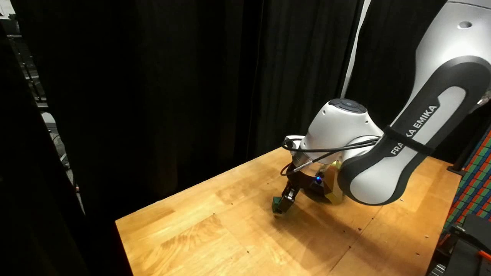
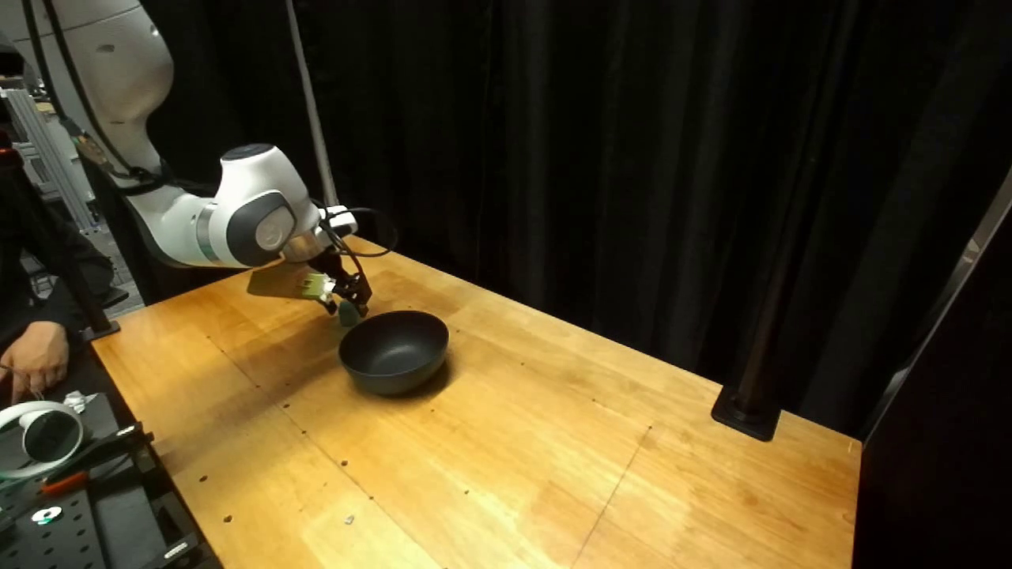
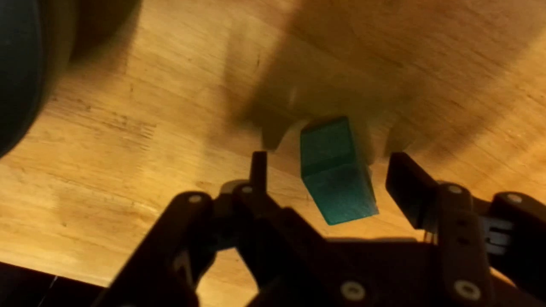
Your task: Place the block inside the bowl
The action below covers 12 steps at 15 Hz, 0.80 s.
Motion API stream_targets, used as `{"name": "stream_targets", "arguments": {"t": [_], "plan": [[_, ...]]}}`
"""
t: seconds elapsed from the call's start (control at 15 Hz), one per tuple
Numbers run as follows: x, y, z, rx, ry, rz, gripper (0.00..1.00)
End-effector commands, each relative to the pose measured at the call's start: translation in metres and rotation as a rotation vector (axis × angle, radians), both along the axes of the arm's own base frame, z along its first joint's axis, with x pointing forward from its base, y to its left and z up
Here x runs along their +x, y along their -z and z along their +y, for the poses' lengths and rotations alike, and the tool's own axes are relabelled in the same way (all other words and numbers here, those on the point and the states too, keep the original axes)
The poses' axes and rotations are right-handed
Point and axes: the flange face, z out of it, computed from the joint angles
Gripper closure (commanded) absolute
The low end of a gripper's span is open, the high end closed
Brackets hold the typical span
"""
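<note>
1. One green block (image 3: 337, 183) sits on the table (image 3: 170, 140), a little right of the middle in the wrist view.
2. It is between the two fingers (image 3: 407, 183) of the gripper (image 3: 330, 167), and bits of bare table show on both sides of it.
3. The gripper is spread wide, wider than the block.
4. In an exterior view, the black bowl (image 2: 387, 379) is just beside the block, lower and to the right.
</note>
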Motion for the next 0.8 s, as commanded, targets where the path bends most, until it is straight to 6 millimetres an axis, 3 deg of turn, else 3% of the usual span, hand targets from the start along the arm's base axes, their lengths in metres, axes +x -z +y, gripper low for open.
{"name": "stream_targets", "arguments": {"t": [0.0, 0.2, 0.33, 0.6, 0.73], "plan": [[0.008, -0.001, 0.002, -0.024, -0.024, -0.048, 0.58], [0.005, -0.011, -0.006, -0.052, -0.015, -0.031, 0.8], [0.006, -0.034, -0.016, -0.084, -0.003, -0.025, 0.92], [0.027, -0.09, -0.061, -0.193, 0.07, -0.06, 0.9], [0.036, -0.108, -0.089, -0.268, 0.115, -0.06, 0.9]]}}
